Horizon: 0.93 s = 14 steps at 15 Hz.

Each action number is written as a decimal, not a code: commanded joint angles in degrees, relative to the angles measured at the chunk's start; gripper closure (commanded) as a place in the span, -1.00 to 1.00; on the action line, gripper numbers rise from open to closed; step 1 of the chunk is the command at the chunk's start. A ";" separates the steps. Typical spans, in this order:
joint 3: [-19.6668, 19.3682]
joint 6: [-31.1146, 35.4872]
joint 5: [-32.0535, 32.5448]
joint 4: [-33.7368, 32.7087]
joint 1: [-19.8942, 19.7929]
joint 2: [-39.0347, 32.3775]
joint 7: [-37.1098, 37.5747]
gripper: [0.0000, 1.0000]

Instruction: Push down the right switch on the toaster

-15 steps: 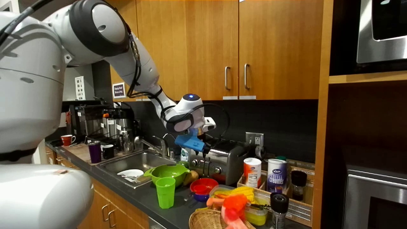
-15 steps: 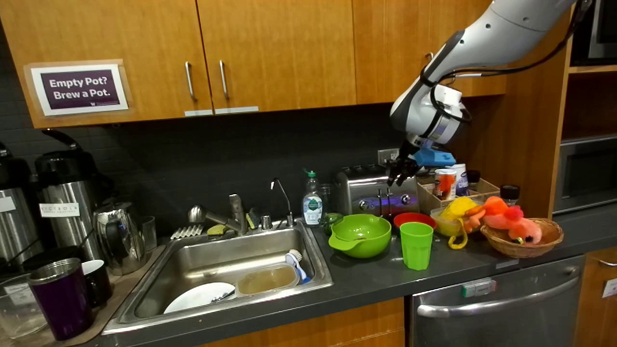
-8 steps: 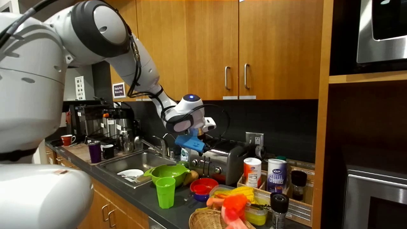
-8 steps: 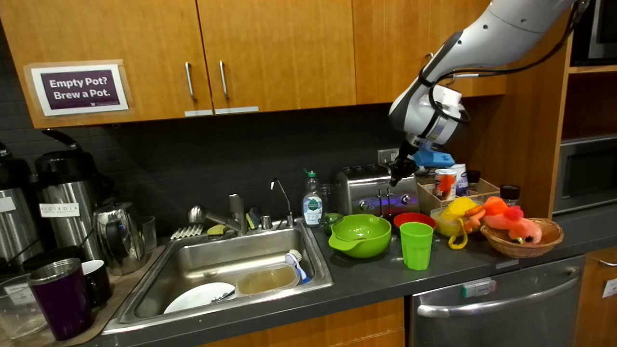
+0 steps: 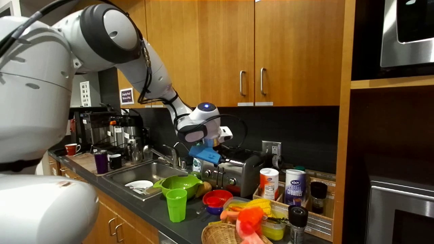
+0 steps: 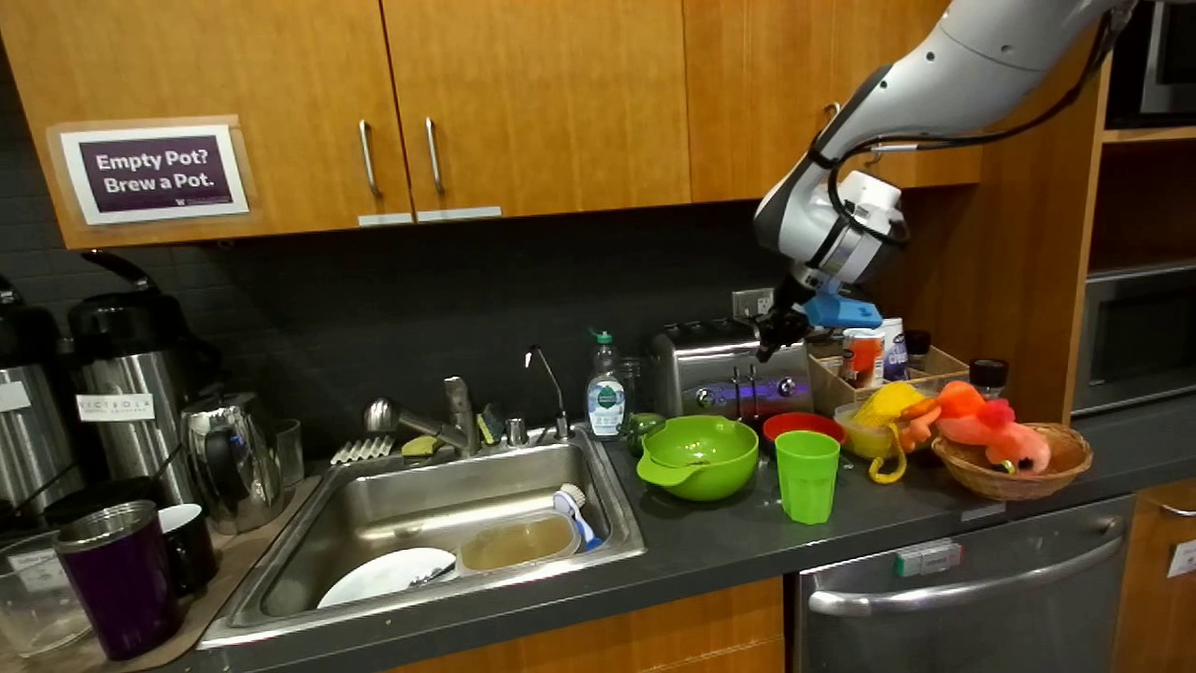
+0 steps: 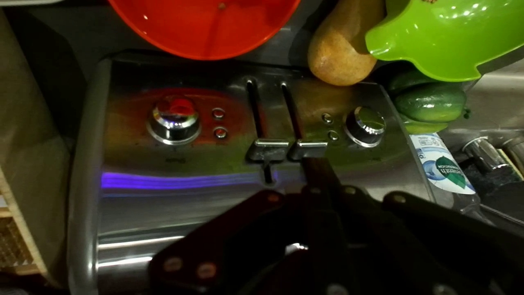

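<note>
The shiny silver toaster (image 5: 249, 176) stands on the counter at the back wall; it also shows in an exterior view (image 6: 690, 370). In the wrist view, which stands upside down, its front panel (image 7: 139, 209) fills the middle. Two lever switches sit side by side at the upper ends of their slots. The toaster's right switch (image 7: 268, 150) is the picture's left one; the left switch (image 7: 309, 148) is beside it. My gripper (image 7: 319, 168) is shut and empty. Its tips overlap the left switch's edge in the wrist view; I cannot tell whether they touch. It hovers before the toaster's front in both exterior views.
A red bowl (image 6: 804, 428), green bowl (image 6: 705, 458) and green cup (image 6: 808, 477) stand before the toaster. A tan squash (image 7: 342, 53) lies near its front. Soap (image 6: 606, 407) stands on one side, a wooden box (image 6: 948, 366) with canisters on the other. The sink (image 6: 341, 523) is beyond the soap.
The gripper's fingers were apart one second ago and have shut. Since half a second ago the arm has moved slightly, a little lower and to the right in an exterior view. The toaster has not moved.
</note>
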<state>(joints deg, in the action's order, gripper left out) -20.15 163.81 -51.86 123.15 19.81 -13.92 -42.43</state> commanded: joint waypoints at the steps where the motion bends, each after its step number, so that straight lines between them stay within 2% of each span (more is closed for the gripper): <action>1: 1.46 0.07 -4.36 -2.13 -1.80 -1.91 -4.26 1.00; 14: 3.72 0.09 -14.67 -4.89 -4.11 -4.97 -14.15 1.00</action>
<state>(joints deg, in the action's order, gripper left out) -17.57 163.80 -63.65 119.86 16.81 -17.91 -53.48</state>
